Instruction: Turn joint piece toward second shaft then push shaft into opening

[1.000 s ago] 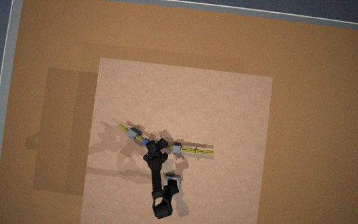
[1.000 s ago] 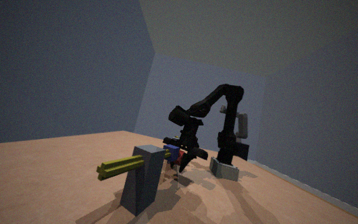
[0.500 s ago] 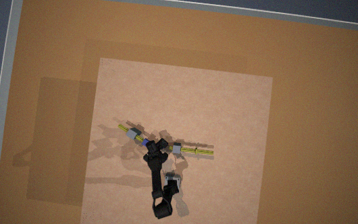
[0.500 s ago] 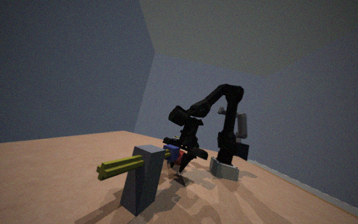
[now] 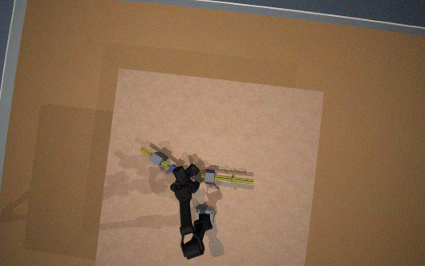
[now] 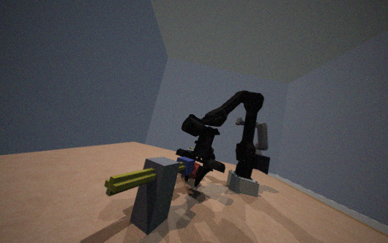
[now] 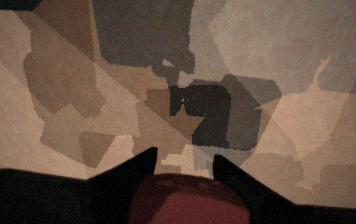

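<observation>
A yellow shaft is fixed through a grey block. A blue hinge part sits on its inner end. The red joint piece hangs beyond the blue part. My gripper is shut on the red joint piece, with a finger on each side of it. The second yellow shaft passes through a second grey block; its inner end stops short of the gripper. The arm hides the joint piece from above, and its opening cannot be seen.
The arm's pale base stands near the second block. A small yellow collar sits on the second shaft, outside its block. Both blocks stand on the pinkish mat, with shadows around them.
</observation>
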`<state>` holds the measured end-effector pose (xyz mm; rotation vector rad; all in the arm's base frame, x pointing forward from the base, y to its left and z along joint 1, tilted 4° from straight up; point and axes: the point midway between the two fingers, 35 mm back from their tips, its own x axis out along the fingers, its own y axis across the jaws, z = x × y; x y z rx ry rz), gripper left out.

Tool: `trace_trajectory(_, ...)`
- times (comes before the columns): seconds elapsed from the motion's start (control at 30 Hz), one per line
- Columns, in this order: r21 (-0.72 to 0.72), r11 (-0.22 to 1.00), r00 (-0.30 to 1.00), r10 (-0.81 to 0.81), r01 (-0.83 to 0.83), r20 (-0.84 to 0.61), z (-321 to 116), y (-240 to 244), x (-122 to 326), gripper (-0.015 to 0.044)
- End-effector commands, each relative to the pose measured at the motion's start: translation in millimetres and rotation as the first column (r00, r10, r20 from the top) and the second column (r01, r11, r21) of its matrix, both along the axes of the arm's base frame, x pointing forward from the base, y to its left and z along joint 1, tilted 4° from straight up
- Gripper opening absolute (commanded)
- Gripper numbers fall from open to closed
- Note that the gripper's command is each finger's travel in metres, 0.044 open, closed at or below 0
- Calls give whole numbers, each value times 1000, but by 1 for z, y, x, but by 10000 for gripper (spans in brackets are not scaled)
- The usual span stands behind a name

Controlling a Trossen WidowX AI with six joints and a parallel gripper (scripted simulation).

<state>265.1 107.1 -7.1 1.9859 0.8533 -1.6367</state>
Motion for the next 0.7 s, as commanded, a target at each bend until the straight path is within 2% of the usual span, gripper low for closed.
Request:
trace_trajectory(0.0, -27, 999, 999, 38, -39, -26, 1, -2, 0, 0)
trace_trajectory(0.67, -227, 910, 925, 292, -347, -244, 14, -16, 5, 0)
